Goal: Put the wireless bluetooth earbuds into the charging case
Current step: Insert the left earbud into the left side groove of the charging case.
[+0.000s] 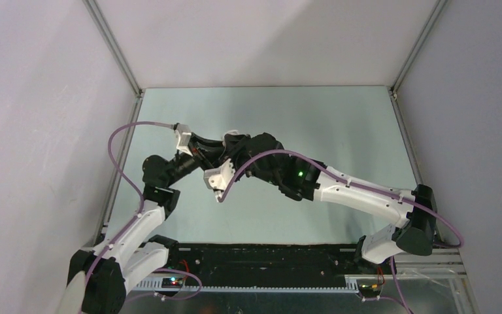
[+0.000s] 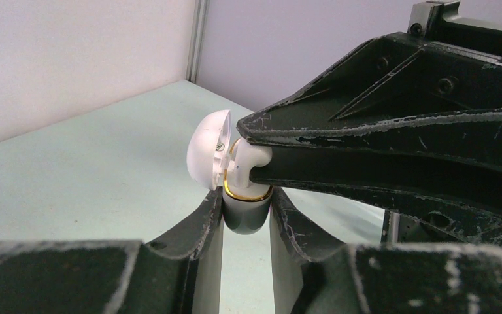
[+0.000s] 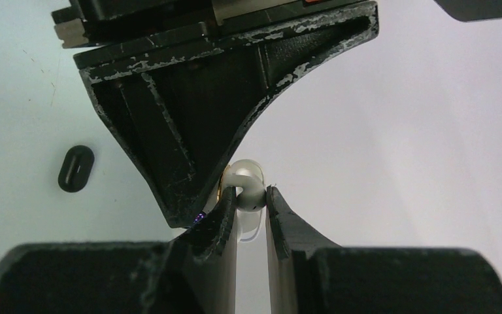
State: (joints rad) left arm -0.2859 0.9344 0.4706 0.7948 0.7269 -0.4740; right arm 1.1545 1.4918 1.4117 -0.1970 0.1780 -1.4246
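Observation:
In the left wrist view my left gripper [image 2: 247, 204] is shut on the charging case [image 2: 247, 216], a white case with a gold rim. It holds the case above the table with the domed lid [image 2: 204, 158] swung open to the left. In the right wrist view my right gripper [image 3: 251, 196] is shut on one white earbud [image 3: 247, 186]. The right fingers [image 2: 366, 131] hold that earbud [image 2: 245, 159] at the case's open mouth, touching the rim. The other earbud is not visible. In the top view the two grippers, left [image 1: 225, 156] and right [image 1: 243, 154], meet at mid-table and hide the case.
A black oval pebble-like object [image 3: 76, 168] lies on the pale green table [image 1: 301, 111] below the grippers. Grey walls close the table on the left, back and right. The arms' purple cables loop above the near half.

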